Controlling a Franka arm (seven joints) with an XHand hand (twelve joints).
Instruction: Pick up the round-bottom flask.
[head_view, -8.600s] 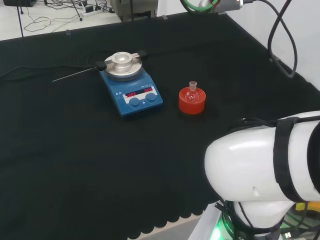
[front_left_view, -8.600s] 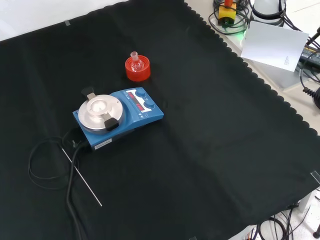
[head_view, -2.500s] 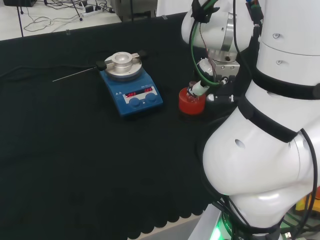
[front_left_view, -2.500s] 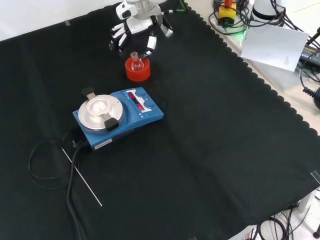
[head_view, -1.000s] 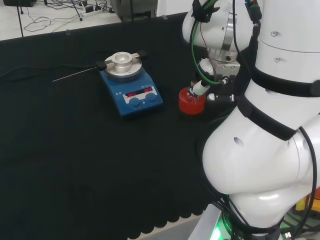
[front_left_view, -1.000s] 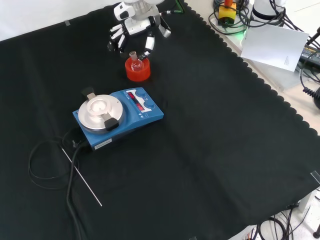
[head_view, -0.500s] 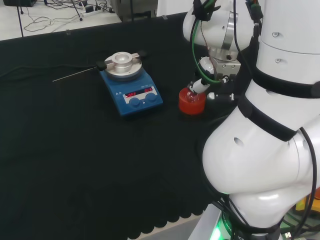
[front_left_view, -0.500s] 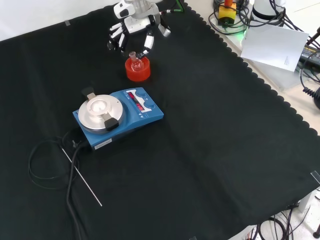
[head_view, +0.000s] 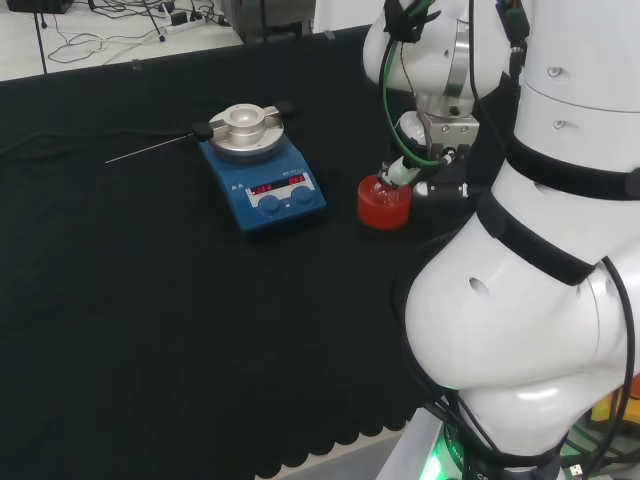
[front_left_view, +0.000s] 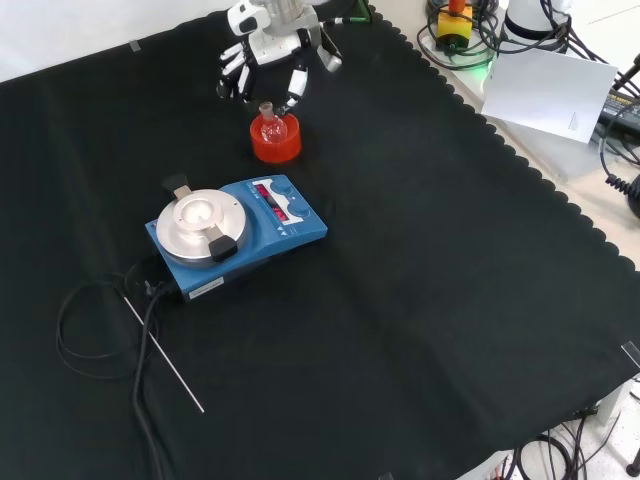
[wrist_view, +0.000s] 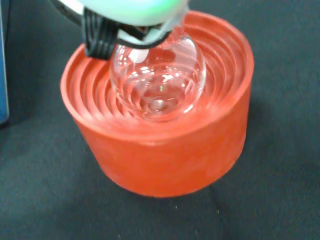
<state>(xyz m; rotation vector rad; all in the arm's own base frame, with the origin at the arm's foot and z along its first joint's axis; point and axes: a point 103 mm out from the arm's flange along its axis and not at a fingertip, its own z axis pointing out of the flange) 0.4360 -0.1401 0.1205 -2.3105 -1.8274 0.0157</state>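
The round-bottom flask (front_left_view: 267, 124) is small and clear, and stands neck up in a red ribbed stand (front_left_view: 276, 144) beyond the blue stirrer. The hand (front_left_view: 266, 48) hangs just above and behind it, open, with its fingers (front_left_view: 232, 74) spread and pointing down on both sides of the neck. In the head view the hand (head_view: 436, 150) is to the right of the stand (head_view: 384, 206), and one fingertip (head_view: 399, 172) rests against the flask's neck. The wrist view has the bulb (wrist_view: 158, 80) seated in the stand (wrist_view: 165, 150), with a finger (wrist_view: 102, 41) against its top.
A blue magnetic stirrer (front_left_view: 240, 232) with a round metal plate stands close to the stand, its black cable (front_left_view: 95, 330) looped on the cloth. A thin metal rod (front_left_view: 165, 356) lies beside the cable. The arm's big white links (head_view: 540, 280) stand at the head view's right.
Over the last second the hand has shifted slightly around the flask's neck, its fingers drawing a little closer. The flask and its stand have not moved.
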